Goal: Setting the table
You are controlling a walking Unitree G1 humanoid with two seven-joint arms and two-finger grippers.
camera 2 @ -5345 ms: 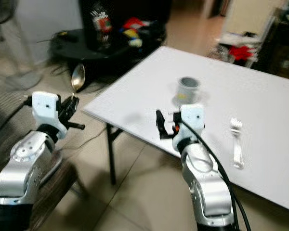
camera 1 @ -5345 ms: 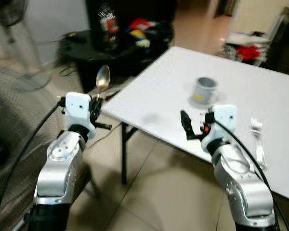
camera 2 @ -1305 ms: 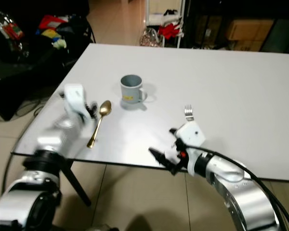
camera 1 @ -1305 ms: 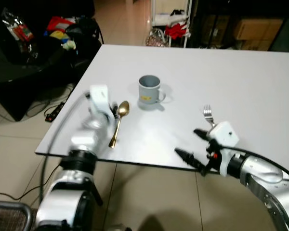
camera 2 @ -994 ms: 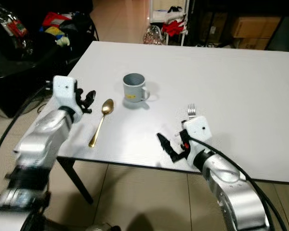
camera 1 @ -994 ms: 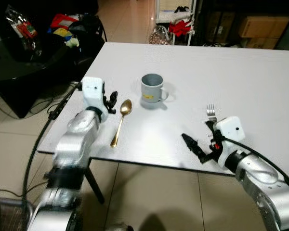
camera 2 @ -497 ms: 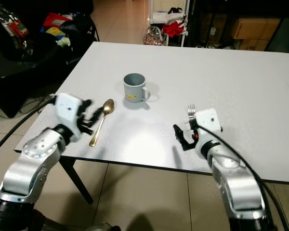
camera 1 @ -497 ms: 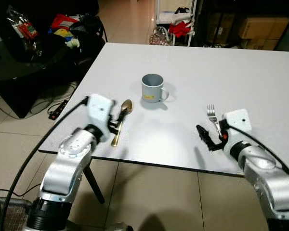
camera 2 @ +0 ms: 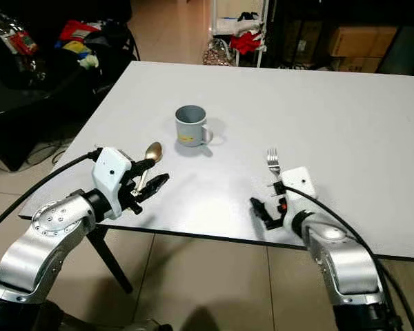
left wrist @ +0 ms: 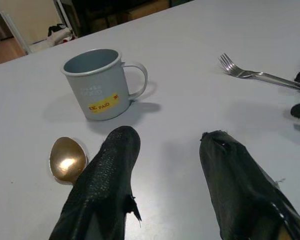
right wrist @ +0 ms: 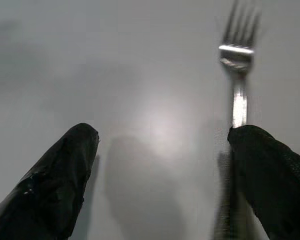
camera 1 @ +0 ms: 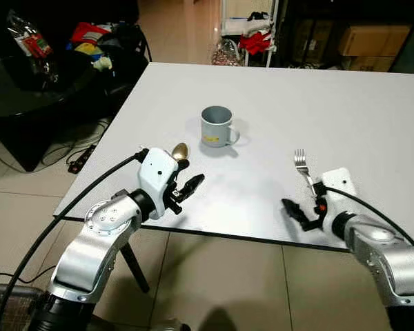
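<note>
A: The white desk [camera 1: 345, 103] is the biggest thing, smooth and matte, and everything sits toward its near edge. Why there?

B: Probably so a seated person could reach it; that is a guess from the layout. The grey mug [camera 1: 216, 126] is the anchor: a plain cylinder with a loop handle and a yellow sticker, standing upright.

A: And the arms?

B: The left gripper [camera 1: 185, 189] hovers near-left of the mug, its fingers [left wrist: 106, 186] spread well apart and holding nothing. The right gripper [camera 1: 295, 212] hangs near-right of the mug at the desk's edge, fingers [right wrist: 55, 177] likewise wide and empty.

A: The cutlery?

B: The gold spoon [left wrist: 67, 159], shiny with an oval bowl, lies just near-left of the mug, its handle hidden under the left gripper. The silver fork [camera 1: 302, 165], slim and bright, lies to the mug's right, tines pointing away, one right finger just beside its handle.
</note>
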